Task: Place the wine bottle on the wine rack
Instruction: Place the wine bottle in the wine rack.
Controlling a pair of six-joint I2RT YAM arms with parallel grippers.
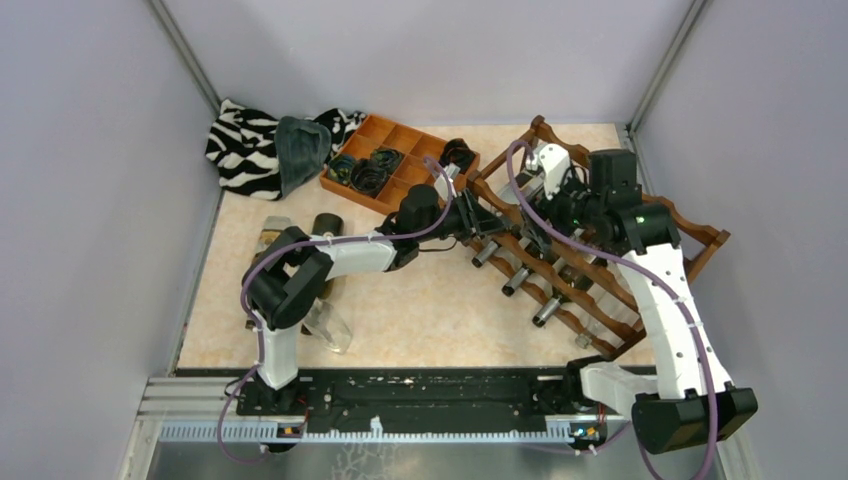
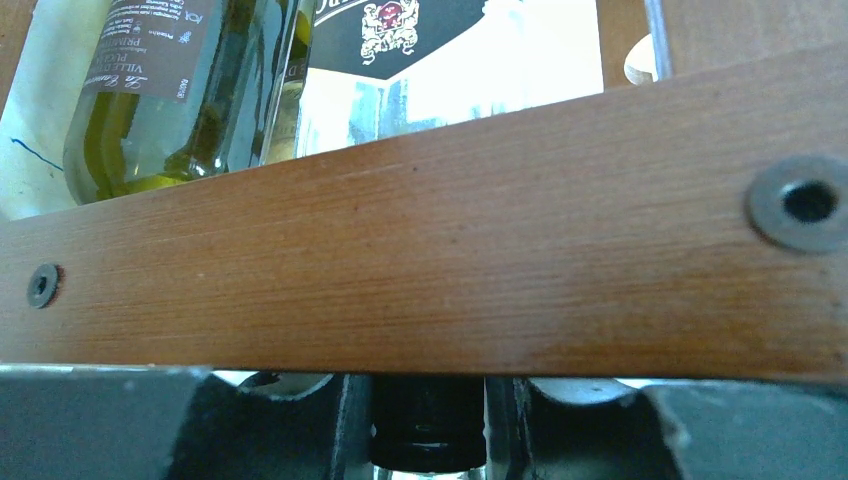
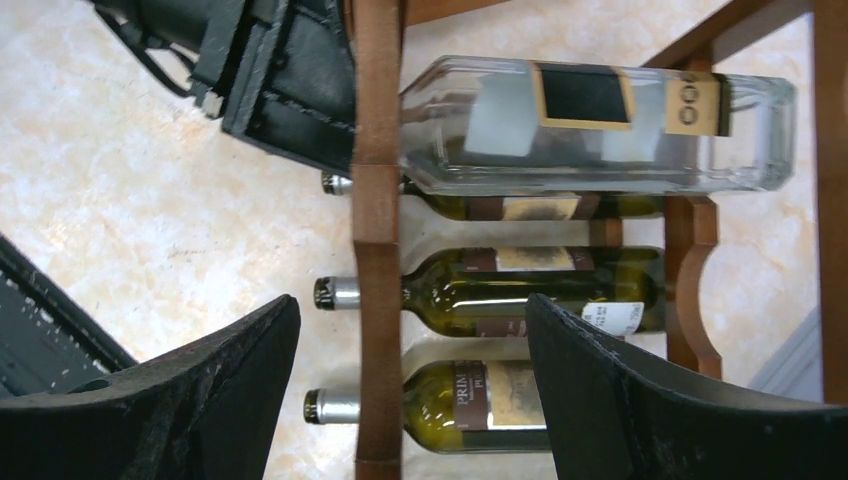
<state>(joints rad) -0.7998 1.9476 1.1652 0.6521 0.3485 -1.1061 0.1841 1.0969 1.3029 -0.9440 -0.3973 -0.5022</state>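
One bottle (image 3: 600,130) lay atop the rack (image 3: 377,200), left jaws clamped on its neck, seemingly to settle it there, while right jaws stood apart overhead.

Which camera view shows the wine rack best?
The top external view: the wine rack appears there as a whole frame with its tiers, though the arms hide part. The left wrist view shows only one rail close up; the right wrist view shows several rails with bottles lying across them.
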